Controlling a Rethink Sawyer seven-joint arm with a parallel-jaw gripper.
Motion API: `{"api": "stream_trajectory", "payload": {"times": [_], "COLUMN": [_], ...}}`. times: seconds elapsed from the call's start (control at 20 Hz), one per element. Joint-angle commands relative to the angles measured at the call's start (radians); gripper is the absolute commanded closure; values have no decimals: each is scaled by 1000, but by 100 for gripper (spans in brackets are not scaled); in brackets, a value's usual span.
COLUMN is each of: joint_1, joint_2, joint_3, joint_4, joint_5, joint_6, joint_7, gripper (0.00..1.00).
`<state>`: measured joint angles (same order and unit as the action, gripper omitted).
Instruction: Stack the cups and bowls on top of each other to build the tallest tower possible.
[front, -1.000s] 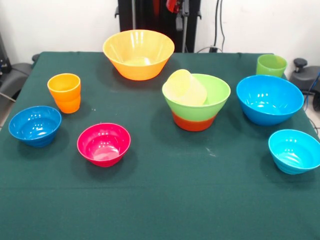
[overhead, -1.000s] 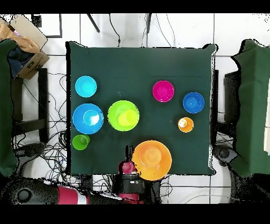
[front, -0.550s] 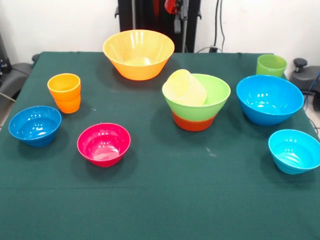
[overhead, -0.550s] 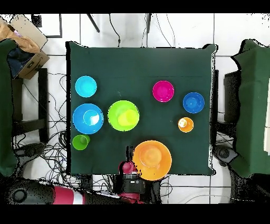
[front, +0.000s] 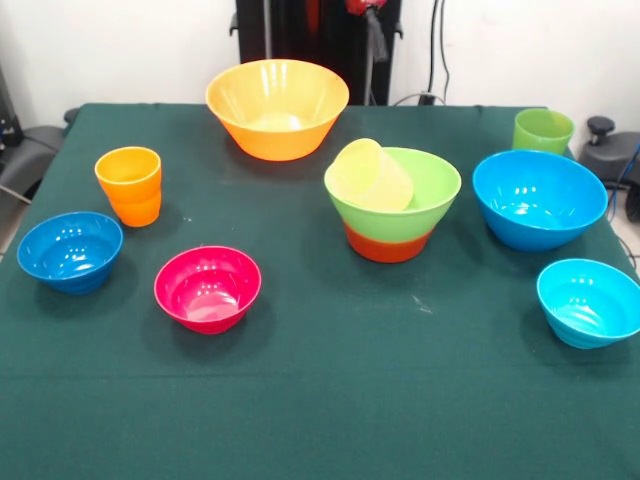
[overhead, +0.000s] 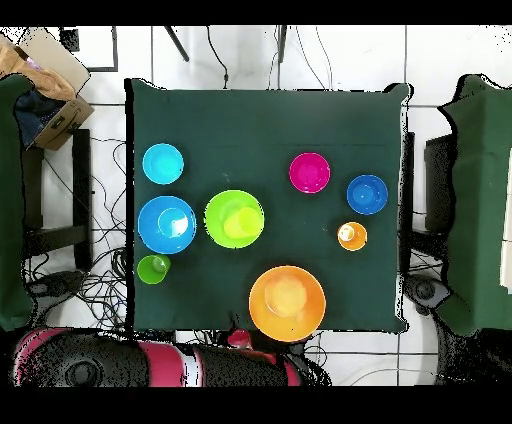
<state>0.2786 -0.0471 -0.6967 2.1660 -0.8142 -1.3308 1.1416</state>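
Table count: 7 glossy plastic bowls, 3 ribbed plastic cups. Tower (front: 392, 200) at table centre: light green bowl (front: 425, 195) nested in orange-red bowl (front: 388, 245), pale yellow cup (front: 372, 176) tilted inside. Big yellow-orange bowl (front: 277, 106) at 12 o'clock of the front view. Gripper (front: 362, 8) at the top edge, drawn back; grip state: cannot tell.
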Motion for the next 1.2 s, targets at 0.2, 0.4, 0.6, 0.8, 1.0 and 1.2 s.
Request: {"api": "stream_trajectory", "payload": {"times": [0.2,0.4,0.6,0.8,1.0,1.2], "joint_1": [-157,-152,-178,-8,347,459], "joint_2": [-104,-49,24,73,132,160], "joint_3": [344,318,289,255,145,105], "joint_4": [-13,-17,-52,-81,-123,-144], "joint_5": [-311,-235,-203,-144,-21,-51], "joint_6": [98,34,-35,89,449,508], "joint_7": [538,469,414,343,298,363], "gripper": [0,0,0,0,0,0]}}
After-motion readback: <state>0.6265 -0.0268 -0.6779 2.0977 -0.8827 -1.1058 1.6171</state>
